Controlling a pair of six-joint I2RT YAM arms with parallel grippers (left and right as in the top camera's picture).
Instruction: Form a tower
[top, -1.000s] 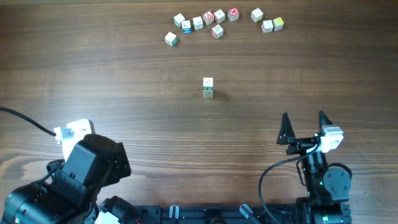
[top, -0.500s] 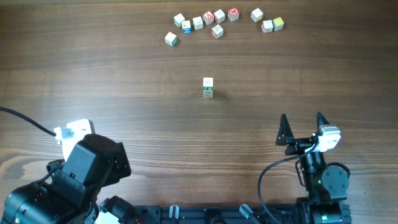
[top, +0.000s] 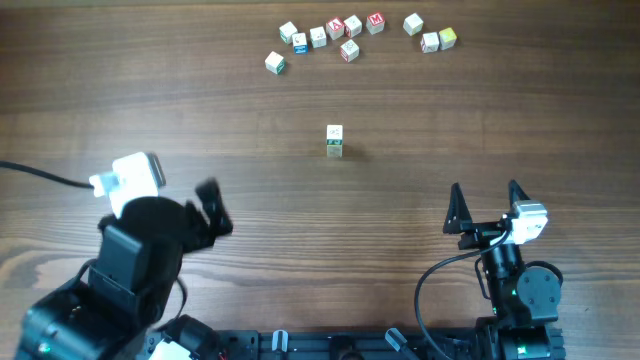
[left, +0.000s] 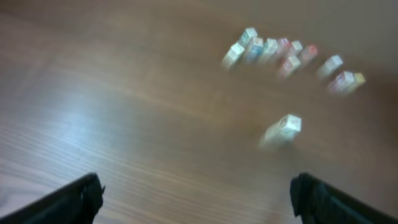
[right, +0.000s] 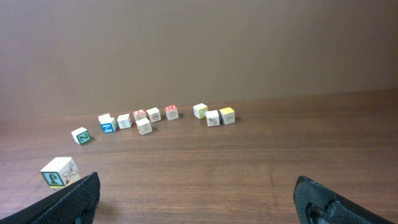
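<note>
The tower (top: 334, 141) is a narrow stack of small cream letter cubes in the middle of the table. It also shows blurred in the left wrist view (left: 283, 131) and at the left edge of the right wrist view (right: 60, 172). My left gripper (top: 217, 208) hangs open over bare wood, well to the tower's left and nearer the front, with nothing between its fingers (left: 81, 196). My right gripper (top: 487, 190) stands open near the front right, its fingertips (right: 76, 198) wide apart and empty.
Several loose letter cubes (top: 350, 35) with red, blue and green marks lie scattered along the far edge, also seen as loose cubes (right: 155, 116) in the right wrist view. Bare wood lies between both grippers and the tower.
My left arm has lifted from its folded pose at the front left and swung forward and right toward the table's middle. The right arm, the tower and the loose cubes have stayed put.
</note>
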